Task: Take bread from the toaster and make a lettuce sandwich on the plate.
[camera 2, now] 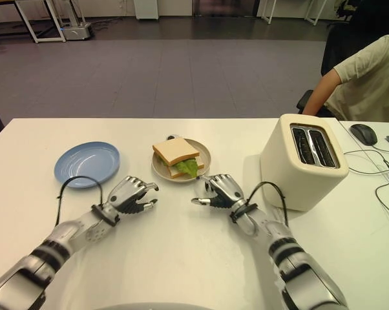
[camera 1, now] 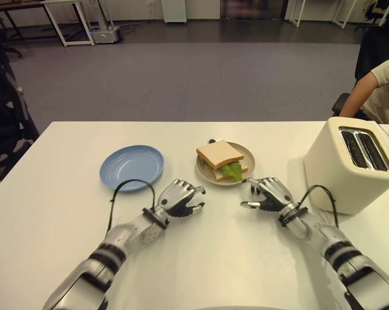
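A sandwich [camera 1: 223, 160] of two bread slices with green lettuce sticking out at the front lies on a small beige plate [camera 1: 246, 150] in the middle of the table. The cream toaster [camera 1: 347, 164] stands at the right, its two slots dark with no bread showing. My left hand [camera 1: 180, 198] is moving just above the table just front-left of the plate, fingers curled and holding nothing. My right hand [camera 1: 267, 194] is moving front-right of the plate, fingers also curled around nothing. Both hands are close to the plate but apart from it.
An empty blue plate [camera 1: 132, 166] lies left of the sandwich. A computer mouse [camera 2: 363, 133] and cables [camera 2: 382, 174] lie behind and right of the toaster. A seated person [camera 2: 369, 77] is at the table's far right corner. Bare white tabletop [camera 1: 59, 194] spreads to the left and front.
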Action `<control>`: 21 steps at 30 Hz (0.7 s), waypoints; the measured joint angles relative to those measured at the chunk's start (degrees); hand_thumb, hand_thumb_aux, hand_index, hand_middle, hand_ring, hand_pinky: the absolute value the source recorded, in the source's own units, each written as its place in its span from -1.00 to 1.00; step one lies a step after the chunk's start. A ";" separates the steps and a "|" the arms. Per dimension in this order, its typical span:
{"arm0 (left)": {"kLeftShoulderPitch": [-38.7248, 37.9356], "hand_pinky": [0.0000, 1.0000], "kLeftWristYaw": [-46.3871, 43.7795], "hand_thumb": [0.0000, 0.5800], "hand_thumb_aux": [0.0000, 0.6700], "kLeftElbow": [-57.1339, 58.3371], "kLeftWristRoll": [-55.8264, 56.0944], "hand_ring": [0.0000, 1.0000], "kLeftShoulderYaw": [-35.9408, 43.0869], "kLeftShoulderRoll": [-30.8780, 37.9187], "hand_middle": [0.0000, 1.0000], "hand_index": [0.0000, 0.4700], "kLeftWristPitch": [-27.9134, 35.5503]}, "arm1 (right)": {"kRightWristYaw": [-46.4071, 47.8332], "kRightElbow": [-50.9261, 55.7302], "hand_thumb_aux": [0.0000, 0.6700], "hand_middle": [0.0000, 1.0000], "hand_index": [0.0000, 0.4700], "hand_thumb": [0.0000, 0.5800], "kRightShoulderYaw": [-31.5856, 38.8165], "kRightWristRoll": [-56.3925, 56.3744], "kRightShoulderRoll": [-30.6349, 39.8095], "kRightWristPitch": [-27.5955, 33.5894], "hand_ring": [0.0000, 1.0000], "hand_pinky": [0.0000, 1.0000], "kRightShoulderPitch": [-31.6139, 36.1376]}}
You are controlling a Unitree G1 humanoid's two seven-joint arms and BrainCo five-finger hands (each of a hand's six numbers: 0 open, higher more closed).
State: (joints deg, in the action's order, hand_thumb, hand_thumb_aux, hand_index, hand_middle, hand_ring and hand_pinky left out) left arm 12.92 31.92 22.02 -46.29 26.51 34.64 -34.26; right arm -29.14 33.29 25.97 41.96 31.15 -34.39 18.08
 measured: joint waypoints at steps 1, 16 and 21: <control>-5.83 -1.00 -1.97 -0.48 -0.72 -7.56 7.19 -1.00 -3.21 1.93 -1.00 -0.72 -2.66 | 1.99 -6.29 -1.00 -1.00 -1.00 -1.00 -3.11 -5.86 1.63 -2.83 -1.00 -1.00 -4.13; -11.12 -1.00 -46.74 -1.00 -1.00 0.62 70.06 -1.00 -9.60 -12.09 -1.00 -1.00 -15.21 | 40.40 1.90 -1.00 -1.00 -1.00 -1.00 -14.90 -55.56 -11.19 -21.49 -1.00 -1.00 -8.85; -10.21 -1.00 -54.50 -1.00 -1.00 0.70 70.42 -1.00 -13.07 -14.97 -1.00 -1.00 -13.28 | 46.54 -2.41 -1.00 -1.00 -1.00 -1.00 -18.88 -60.83 -13.01 -21.96 -1.00 -1.00 -12.92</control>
State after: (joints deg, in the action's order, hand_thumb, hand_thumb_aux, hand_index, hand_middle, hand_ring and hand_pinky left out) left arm 2.71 -22.58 22.72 24.13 13.44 19.67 -47.54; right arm 17.40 30.88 7.09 -18.87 18.14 -56.35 5.16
